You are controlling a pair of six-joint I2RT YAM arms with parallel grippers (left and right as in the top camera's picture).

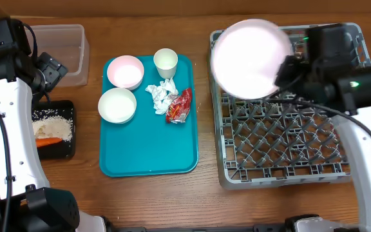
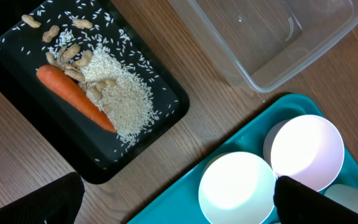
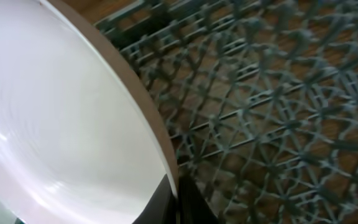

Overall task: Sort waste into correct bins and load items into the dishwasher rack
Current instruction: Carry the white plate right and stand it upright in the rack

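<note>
Right gripper (image 3: pixel 174 202): your fingers are pinched together on the rim of the plate (image 1: pixel 251 58). The plate hangs over the far left corner of the rack (image 1: pixel 288 142), with part of it overhanging the rack's left wall. From the wrist view, the plate's white face fills the left side and the grey grid lies beneath it. Whether the plate touches any peg, you cannot tell.

Left gripper (image 2: pixel 178 183): your fingers stand wide apart and hold nothing. It hovers over the table between the black tray (image 2: pixel 104 171) and the teal tray (image 1: pixel 147 148).

The black tray holds a carrot (image 2: pixel 73 96), a heap of rice (image 2: pixel 126 102) and nuts (image 2: pixel 70 56). The clear tub (image 1: pixel 69 38) sits just behind the black tray.

On the teal tray:
- two bowls (image 1: pixel 125 71) (image 1: pixel 117 104) sit one behind the other at the left
- the cup (image 1: pixel 165 62) is at the far edge
- the crumpled tissue (image 1: pixel 160 95) touches the red wrapper (image 1: pixel 179 106) near the middle
</note>
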